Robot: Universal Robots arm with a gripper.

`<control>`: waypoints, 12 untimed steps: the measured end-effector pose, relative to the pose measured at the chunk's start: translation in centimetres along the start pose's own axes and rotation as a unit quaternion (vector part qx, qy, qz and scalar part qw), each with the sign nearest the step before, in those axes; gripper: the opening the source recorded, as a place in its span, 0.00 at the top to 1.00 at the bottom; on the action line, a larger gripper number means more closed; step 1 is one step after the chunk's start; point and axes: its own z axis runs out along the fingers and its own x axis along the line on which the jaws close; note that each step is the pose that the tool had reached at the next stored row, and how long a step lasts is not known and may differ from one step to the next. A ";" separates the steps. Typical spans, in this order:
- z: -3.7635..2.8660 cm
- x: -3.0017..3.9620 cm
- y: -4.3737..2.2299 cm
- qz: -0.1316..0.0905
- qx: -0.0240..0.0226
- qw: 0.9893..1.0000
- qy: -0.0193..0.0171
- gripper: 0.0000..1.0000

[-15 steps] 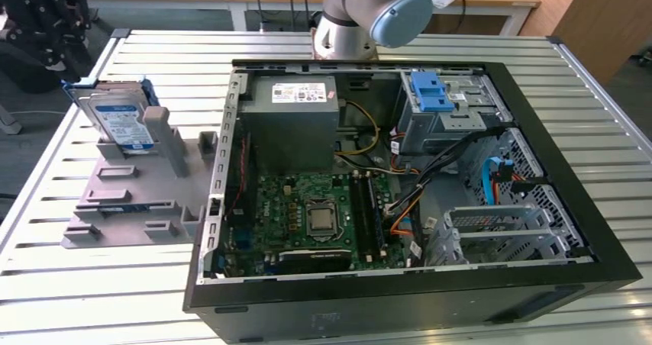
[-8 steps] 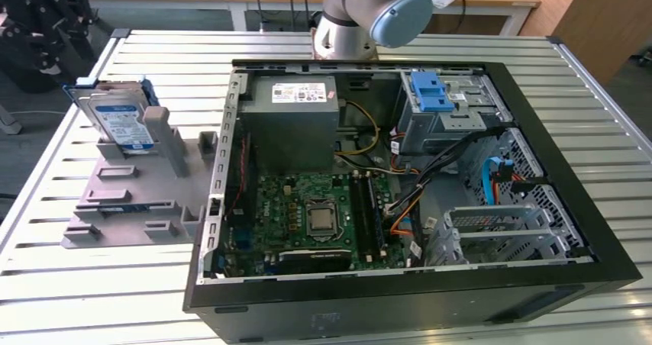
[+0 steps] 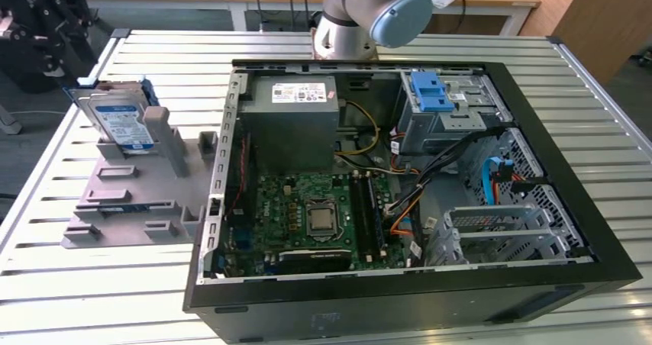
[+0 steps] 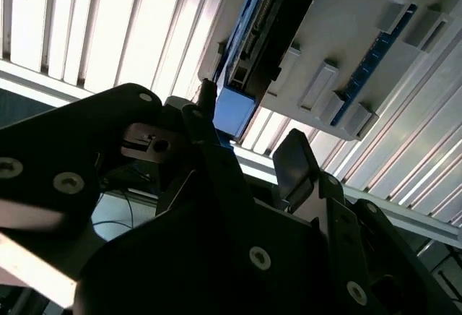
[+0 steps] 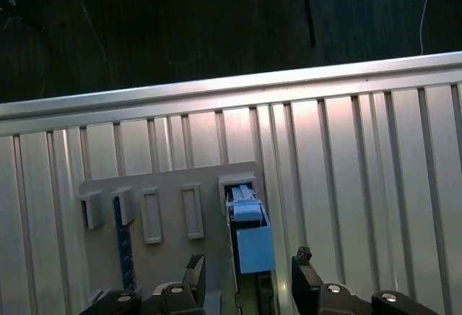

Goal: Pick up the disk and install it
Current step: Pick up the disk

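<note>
Tool (image 5: 248,264) hangs with fingers apart, lined up over the disk (image 5: 253,246) standing on edge in the grey rack (image 5: 170,185) by the desk's (image 3: 61,284) far corner on the exterior view's left; best descend straight, fingers flanking its flat faces

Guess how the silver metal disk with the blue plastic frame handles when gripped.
Likely rigid and dense for its size: the flat silver metal disk has a flat metal body. Standing on edge in the grey slotted holder, it could bind or tip if lifted askew.
</note>
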 end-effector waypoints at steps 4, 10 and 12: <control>0.24 -0.03 0.08 0.000 0.004 1.000 0.012 0.41; 0.65 -0.04 0.26 -0.001 0.008 1.000 0.013 0.41; 0.81 -0.03 0.28 -0.006 0.011 1.000 0.013 0.41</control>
